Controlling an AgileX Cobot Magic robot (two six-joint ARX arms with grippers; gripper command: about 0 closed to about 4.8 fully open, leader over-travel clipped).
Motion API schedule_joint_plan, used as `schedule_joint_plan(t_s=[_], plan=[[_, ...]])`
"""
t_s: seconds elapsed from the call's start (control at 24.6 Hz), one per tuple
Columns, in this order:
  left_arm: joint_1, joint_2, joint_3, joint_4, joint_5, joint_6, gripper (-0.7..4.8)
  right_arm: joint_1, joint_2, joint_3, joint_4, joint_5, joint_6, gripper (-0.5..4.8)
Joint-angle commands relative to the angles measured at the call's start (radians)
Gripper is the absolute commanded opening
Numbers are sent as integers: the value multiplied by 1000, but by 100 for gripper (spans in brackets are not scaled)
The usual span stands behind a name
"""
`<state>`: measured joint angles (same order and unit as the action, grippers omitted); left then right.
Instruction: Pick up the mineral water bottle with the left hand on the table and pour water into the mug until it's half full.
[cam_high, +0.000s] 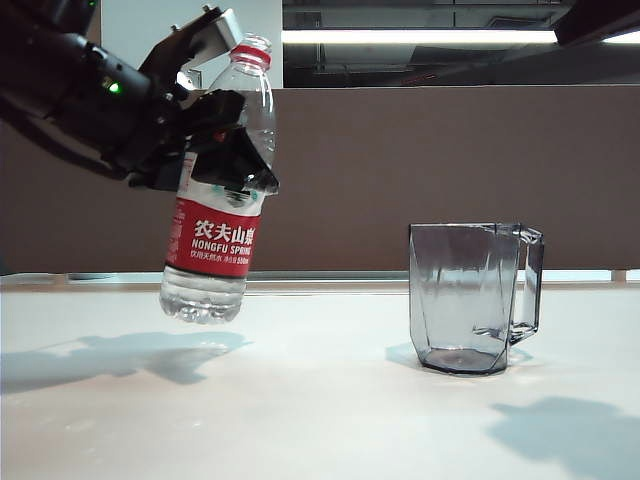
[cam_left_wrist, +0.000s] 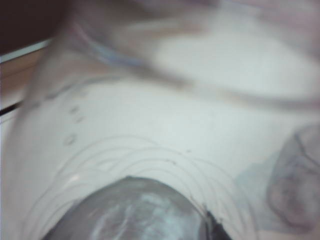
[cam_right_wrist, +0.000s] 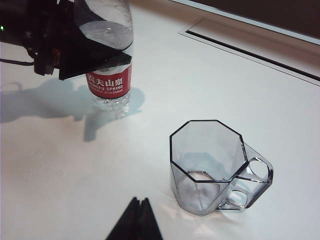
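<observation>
The mineral water bottle (cam_high: 215, 235) has no cap and a red-and-white label. It hangs just above the white table (cam_high: 320, 410) at the left, its open neck leaning toward the mug. My left gripper (cam_high: 232, 110) is shut on its clear upper body, above the label. The left wrist view is blurred and mostly filled by the bottle's ribbed plastic (cam_left_wrist: 130, 165), with the mug (cam_left_wrist: 295, 185) at one edge. The smoky-grey mug (cam_high: 470, 300) stands upright at the right, and the right wrist view shows its inside (cam_right_wrist: 210, 160) empty. My right gripper (cam_right_wrist: 140, 201) is shut on nothing, in front of the mug.
A brown partition (cam_high: 450, 170) runs behind the table's far edge. A long recessed slot (cam_right_wrist: 250, 45) lies in the tabletop beyond the mug. Bare table separates the bottle (cam_right_wrist: 109, 82) from the mug.
</observation>
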<state>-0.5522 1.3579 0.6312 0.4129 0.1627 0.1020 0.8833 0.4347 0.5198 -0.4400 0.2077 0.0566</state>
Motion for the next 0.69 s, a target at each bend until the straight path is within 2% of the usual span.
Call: schedule_joint_plan(t_s=[0.04, 0.28, 0.69], plan=[[-40, 19, 53, 26, -49, 79, 263, 1, 0, 8, 13, 0, 3, -2], [-120, 94, 106, 0, -162, 158, 263, 1, 0, 8, -5, 0, 3, -2], [-150, 211, 222, -68, -189, 206, 264, 0, -1, 8, -6, 0, 3, -2]])
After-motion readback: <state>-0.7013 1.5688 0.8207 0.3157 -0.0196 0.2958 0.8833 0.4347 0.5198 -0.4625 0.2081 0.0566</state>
